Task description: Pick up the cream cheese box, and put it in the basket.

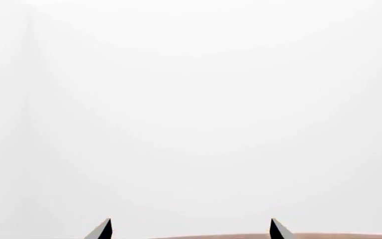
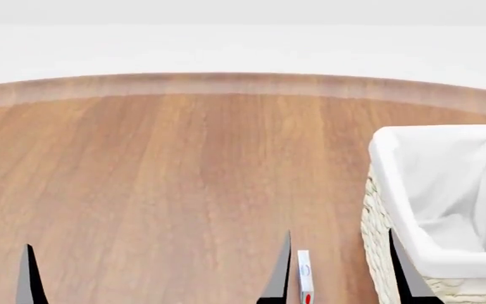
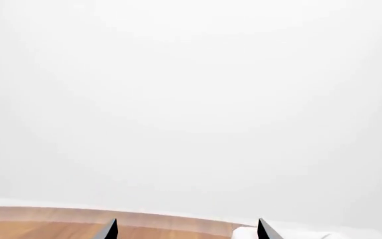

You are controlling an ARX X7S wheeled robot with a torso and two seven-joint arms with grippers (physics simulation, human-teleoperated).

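Box [image 2: 305,277] of cream cheese, frame-cropped, stands beside right hand [image 2: 338,269] fingertip.

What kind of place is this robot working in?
Probably a bare simulated test room: a wooden table with plain white surroundings, holding only a lined wicker basket and a small cream cheese box.

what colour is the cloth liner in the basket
White, folded over the cream woven basket; the cloth liner shows best in the head view.

Wooden table [image 2: 167,183] with a rounded far edge, plain white, perhaps a wall [image 2: 243,44], behind.
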